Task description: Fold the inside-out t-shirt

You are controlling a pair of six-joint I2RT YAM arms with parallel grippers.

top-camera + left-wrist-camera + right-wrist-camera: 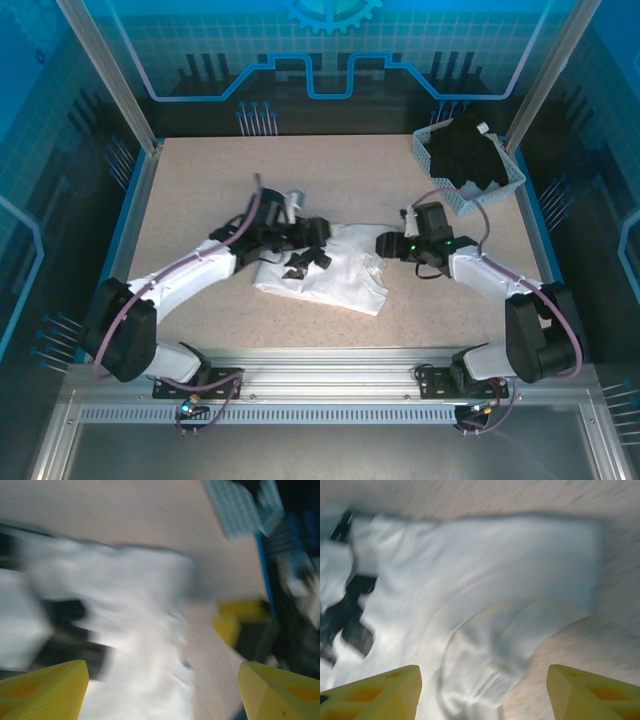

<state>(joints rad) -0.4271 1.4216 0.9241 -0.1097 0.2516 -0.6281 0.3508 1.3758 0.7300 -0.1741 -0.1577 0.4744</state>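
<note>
Speckled beige table (pixel 200 190) is sitting inside a blue-lit enclosure. Overhead: inside-out t-shirt (pixel 340 275) is lying mostly flat at table centre, left gripper (pixel 306 262) working at its left part, right gripper (pixel 383 245) at its right edge. Basket (pixel 512 180) holding black garment (pixel 465 145) is sitting far right. Left wrist, blurred: fingers (pixel 45 690) are standing apart over white cloth. Right wrist: fingers (pixel 375 692) are spread too, probably over the collar.

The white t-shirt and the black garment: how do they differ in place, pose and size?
The white t-shirt lies flat on the table; the black garment sits bunched in the basket. The t-shirt covers more area than the garment. Both are soft cloth.
</note>
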